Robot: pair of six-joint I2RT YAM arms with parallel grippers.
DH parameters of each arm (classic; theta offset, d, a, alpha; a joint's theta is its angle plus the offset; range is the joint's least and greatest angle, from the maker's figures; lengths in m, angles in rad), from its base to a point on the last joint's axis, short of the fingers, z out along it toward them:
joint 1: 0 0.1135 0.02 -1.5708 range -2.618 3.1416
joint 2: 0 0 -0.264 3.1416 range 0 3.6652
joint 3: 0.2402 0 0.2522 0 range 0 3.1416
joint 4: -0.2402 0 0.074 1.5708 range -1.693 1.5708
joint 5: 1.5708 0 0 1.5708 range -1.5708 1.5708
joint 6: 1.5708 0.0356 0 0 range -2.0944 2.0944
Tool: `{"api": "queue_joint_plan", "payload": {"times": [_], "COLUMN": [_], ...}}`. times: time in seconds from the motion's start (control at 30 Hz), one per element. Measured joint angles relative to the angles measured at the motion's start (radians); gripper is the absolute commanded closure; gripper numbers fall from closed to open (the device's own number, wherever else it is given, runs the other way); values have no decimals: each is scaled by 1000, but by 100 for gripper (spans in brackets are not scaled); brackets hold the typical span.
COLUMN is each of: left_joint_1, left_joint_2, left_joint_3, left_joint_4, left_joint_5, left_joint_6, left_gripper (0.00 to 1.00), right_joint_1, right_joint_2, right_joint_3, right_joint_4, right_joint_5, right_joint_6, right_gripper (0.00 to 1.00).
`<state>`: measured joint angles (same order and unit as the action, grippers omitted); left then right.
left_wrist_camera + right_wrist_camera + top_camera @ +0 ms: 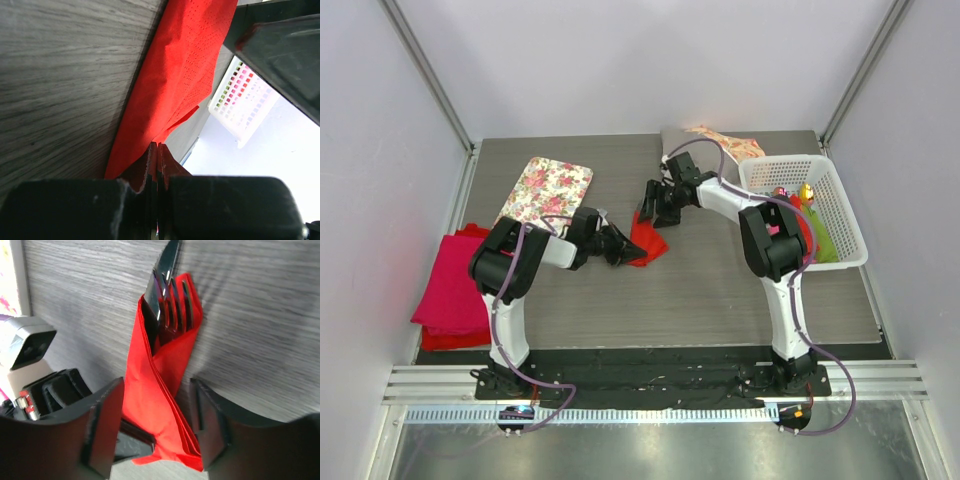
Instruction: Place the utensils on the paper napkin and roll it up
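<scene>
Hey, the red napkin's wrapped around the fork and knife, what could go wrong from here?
The right gripper stands open astride the bright red paper napkin, so it isn't pressing the wrap; the loose folds could spring open.
The metal fork and knife poke out of the open end and could slide out if it tips.
The left gripper is shut on a napkin edge; a pull might tear the thin paper.

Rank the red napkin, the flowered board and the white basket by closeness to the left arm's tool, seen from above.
1. The red napkin: pinched in the left tool, mid-table.
2. The flowered board: behind it, to the left.
3. The white basket: far right side.
</scene>
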<state>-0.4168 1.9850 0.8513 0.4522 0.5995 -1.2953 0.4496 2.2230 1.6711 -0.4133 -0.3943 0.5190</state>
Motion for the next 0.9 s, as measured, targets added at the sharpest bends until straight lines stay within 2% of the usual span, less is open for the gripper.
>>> {"api": "queue_joint_plan", "payload": {"times": [0.23,0.37,0.47,0.5,0.7,0.9], "left_joint_1": [0,0,0,0,0,2], "left_joint_2": [0,0,0,0,0,-2], "left_joint_3": [2,7,11,11,11,-17], "left_joint_4": [-3,-12,-19,-19,-14,50], "left_joint_5": [0,0,0,0,-3,-8], "left_joint_6": [5,12,18,19,21,12], "left_gripper": [100,100,100,100,98,81], "right_joint_1": [31,36,37,38,36,11], "right_joint_2": [32,40,46,48,48,6], "right_joint_3": [52,62,64,64,55,-81], "right_joint_4": [-41,-53,-57,-57,-29,149], "right_joint_5": [39,61,76,76,50,-35], "right_joint_6": [-33,-44,-48,-47,-42,-10], "right_gripper": [57,74,90,99,99,99]}}
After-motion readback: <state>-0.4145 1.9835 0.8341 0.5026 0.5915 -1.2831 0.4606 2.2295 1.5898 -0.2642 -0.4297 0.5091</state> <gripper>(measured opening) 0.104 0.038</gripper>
